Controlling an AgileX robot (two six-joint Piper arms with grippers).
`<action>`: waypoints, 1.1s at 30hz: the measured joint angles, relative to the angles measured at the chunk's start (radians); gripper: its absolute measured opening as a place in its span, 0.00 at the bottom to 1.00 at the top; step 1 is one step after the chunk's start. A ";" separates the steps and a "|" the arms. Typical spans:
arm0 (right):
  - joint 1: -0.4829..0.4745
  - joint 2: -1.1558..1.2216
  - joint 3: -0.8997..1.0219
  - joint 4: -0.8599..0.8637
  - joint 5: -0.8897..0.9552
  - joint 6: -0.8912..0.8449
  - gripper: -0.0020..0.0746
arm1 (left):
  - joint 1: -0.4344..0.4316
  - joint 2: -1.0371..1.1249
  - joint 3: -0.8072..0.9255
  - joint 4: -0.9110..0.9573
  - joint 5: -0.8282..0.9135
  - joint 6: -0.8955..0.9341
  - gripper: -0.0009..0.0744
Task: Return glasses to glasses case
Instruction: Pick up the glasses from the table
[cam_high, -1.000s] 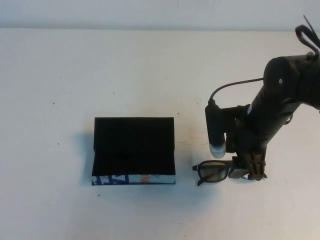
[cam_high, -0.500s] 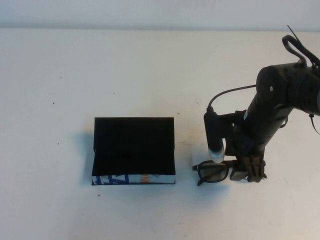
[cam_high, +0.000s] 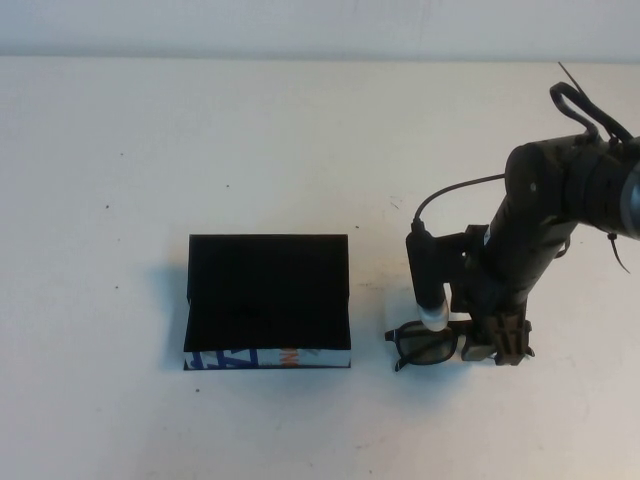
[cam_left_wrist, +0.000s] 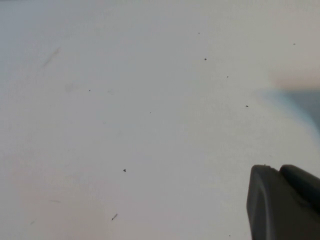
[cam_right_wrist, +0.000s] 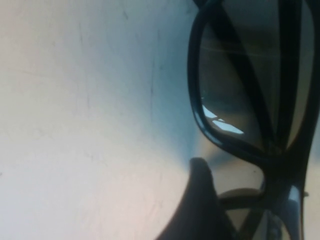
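The glasses (cam_high: 424, 344) are dark-framed and lie on the white table to the right of the glasses case (cam_high: 268, 300), an open black box with a blue, white and orange strip on its near side. My right gripper (cam_high: 498, 350) is low over the middle of the glasses and open. In the right wrist view one dark finger (cam_right_wrist: 200, 200) stands beside the frame (cam_right_wrist: 235, 142), with the lens and bridge close by; the other finger is out of frame. My left gripper (cam_left_wrist: 281, 172) hangs over bare table, shut and empty, and is outside the high view.
The white table (cam_high: 300, 150) is bare around the case. A gap of table separates the case's right edge from the glasses. The right arm's cable (cam_high: 455, 192) loops above the wrist camera.
My right gripper has come down and slightly left to the middle of the glasses. The glasses and the case have not moved.
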 joint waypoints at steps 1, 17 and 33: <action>-0.002 0.002 0.000 -0.001 0.000 -0.003 0.61 | 0.000 0.000 0.000 0.000 0.000 0.000 0.01; -0.002 0.024 0.000 0.024 -0.020 -0.009 0.59 | 0.000 0.000 0.000 0.000 0.000 0.000 0.01; -0.002 0.026 -0.061 0.026 0.120 -0.009 0.17 | 0.000 0.000 0.000 0.000 0.000 0.000 0.01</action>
